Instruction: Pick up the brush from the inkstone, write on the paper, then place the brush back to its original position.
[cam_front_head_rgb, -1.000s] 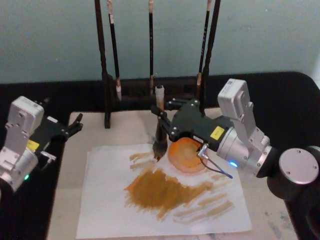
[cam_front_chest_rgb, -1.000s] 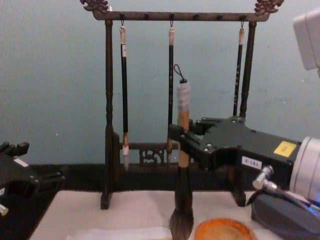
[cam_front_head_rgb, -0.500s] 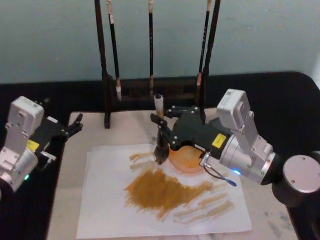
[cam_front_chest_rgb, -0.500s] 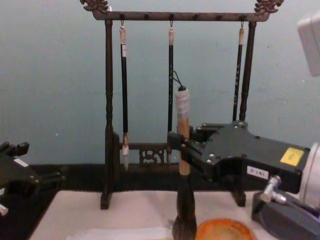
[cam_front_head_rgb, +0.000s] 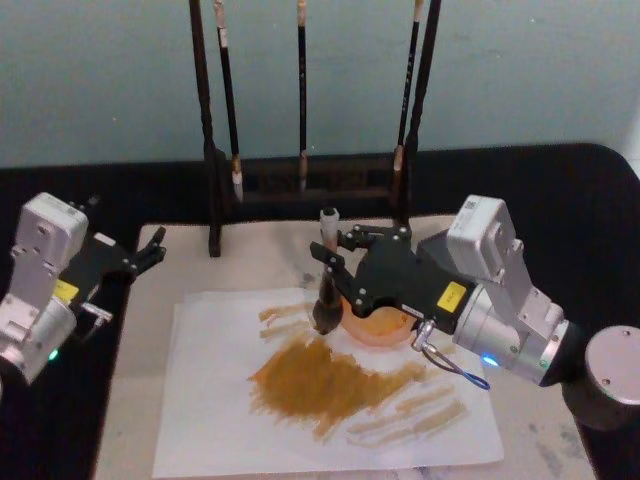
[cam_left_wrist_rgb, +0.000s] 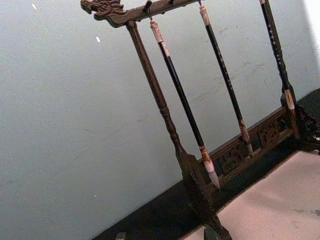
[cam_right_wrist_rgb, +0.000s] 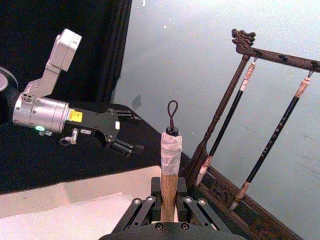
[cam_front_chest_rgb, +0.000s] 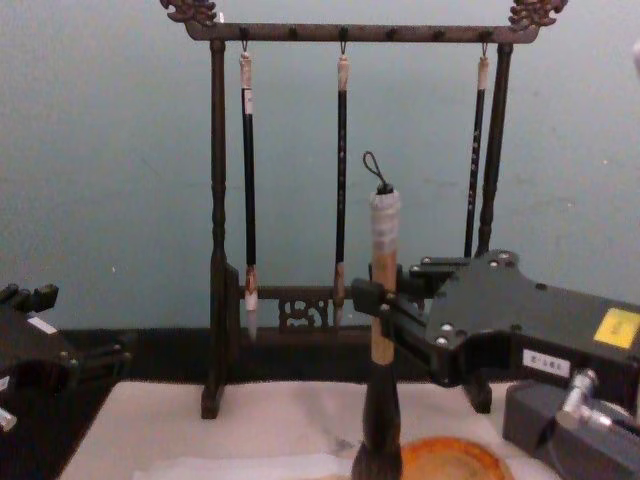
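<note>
Gripping brush (cam_front_head_rgb: 324, 300) upright: right gripper (cam_front_head_rgb: 333, 263) | inkstone (cam_front_head_rgb: 385, 326) beside | rack (cam_front_head_rgb: 211, 180) behind | left gripper (cam_front_head_rgb: 148, 256) parked

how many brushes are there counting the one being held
4. Three thin brushes hang on the rack: left brush, middle brush, right brush. The thick brush is held upright in the right hand.

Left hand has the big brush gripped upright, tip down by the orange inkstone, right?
No. The right hand grips the brush, not the left hand, which is open and empty, off to the left. The head view shows it. The rest holds: brush upright, tip down by the orange inkstone.
</note>
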